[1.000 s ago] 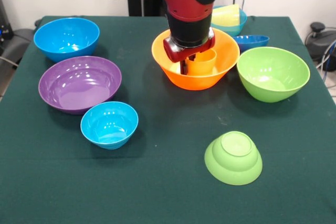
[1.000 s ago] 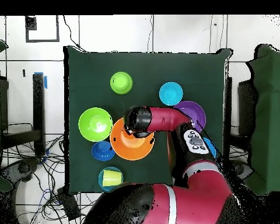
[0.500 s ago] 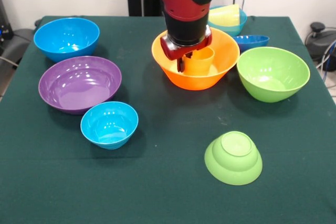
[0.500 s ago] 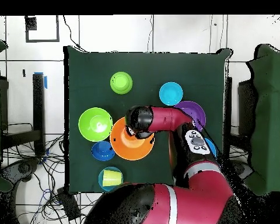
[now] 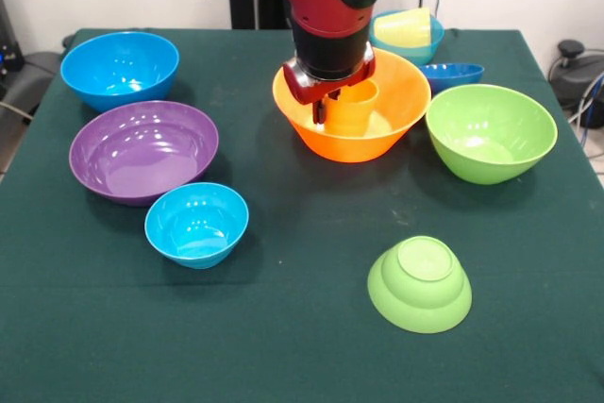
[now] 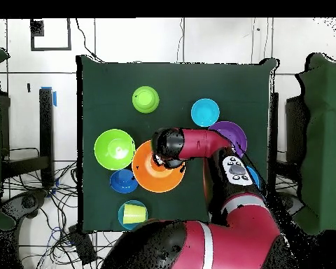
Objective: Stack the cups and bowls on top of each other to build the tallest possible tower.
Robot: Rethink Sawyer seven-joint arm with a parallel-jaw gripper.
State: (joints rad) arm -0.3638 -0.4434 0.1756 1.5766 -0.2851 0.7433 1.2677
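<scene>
The orange cup [image 5: 352,108] is pinched upright at its rim by the gripper [image 5: 326,101], one finger being seen against the cup's outer wall; the other finger is judged to be inside the cup, where it is hidden. The cup is held within the large orange bowl [image 5: 396,106], its base near the bowl's floor; whether contact remains cannot be told. A rim grasp is judged to be used because the bowl's wall leaves no room for a side grasp.

The pale yellow cup [image 5: 406,27] is seen lying in a light blue bowl [image 5: 427,48] at the far edge of the table [image 5: 283,327]. A small lime green bowl [image 5: 419,282] is set mouth down near the front, which offers a flat base on which a tower could be started. The large green bowl [image 5: 491,131], purple bowl [image 5: 143,150], large blue bowl [image 5: 120,68], small light blue bowl [image 5: 196,224] and dark blue bowl [image 5: 451,74] are standing mouth up, apart from one another.
</scene>
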